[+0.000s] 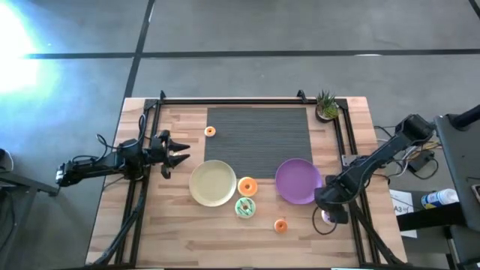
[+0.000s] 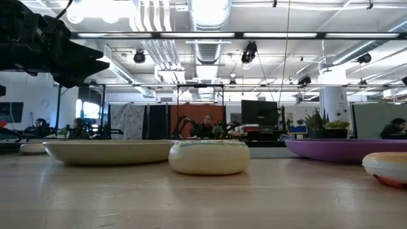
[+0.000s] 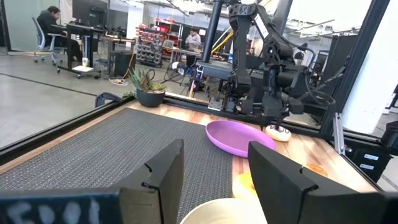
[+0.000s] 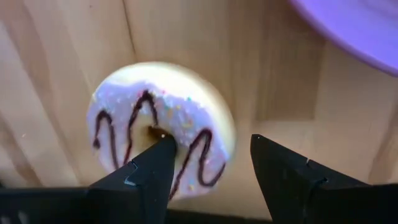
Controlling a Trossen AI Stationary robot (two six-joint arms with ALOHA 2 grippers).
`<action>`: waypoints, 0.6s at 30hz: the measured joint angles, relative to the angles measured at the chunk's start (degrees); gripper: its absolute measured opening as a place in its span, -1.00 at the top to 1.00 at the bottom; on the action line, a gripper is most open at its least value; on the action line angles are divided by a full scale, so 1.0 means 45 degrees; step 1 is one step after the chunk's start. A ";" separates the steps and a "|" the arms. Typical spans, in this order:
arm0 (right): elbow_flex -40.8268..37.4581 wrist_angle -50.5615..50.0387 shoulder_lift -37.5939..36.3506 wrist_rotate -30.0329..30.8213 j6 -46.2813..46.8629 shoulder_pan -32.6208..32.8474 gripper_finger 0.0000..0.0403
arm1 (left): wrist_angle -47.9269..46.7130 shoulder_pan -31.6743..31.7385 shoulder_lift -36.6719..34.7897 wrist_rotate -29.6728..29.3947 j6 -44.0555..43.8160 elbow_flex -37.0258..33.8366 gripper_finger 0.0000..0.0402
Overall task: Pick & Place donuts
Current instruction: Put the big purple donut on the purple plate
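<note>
High view: a slatted wooden counter [image 1: 180, 232] is seen, with a ribbed dark mat [image 1: 259, 135] at its far middle. From left to right, the left hand [image 1: 182, 154] is held released above the counter, then a round cream plate [image 1: 212, 182], and a round purple plate [image 1: 298, 181]. Five ring-shaped donuts are counted: two small orange ones [image 1: 210, 131] [image 1: 280, 225], an orange-iced one [image 1: 247, 186], a green-iced one [image 1: 245, 208], and a white one with dark drizzle [image 4: 163, 127]. One finger [image 4: 152, 171] of the released right hand [image 4: 211, 174] is set at its hole, right of the purple plate.

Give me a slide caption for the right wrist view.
Right hand open over a white-iced donut with chocolate drizzle, one finger at its hole, purple plate beside it.
</note>
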 joint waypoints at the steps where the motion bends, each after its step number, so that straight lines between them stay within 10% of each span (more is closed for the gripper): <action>1: -0.0048 0.0143 0.0145 -0.0002 -0.0003 0.0003 0.00 | 0.0000 0.0001 0.0000 0.0000 0.0001 -0.0004 0.24; 8: -0.0110 0.0322 0.0777 -0.0022 0.0549 -0.0001 0.13 | -0.0001 -0.0002 0.0000 0.0000 0.0001 -0.0002 0.24; 18: 0.0535 0.0734 -0.0212 -0.0256 0.2382 -0.0023 0.90 | -0.0005 0.0001 0.0000 -0.0002 0.0001 -0.0004 0.24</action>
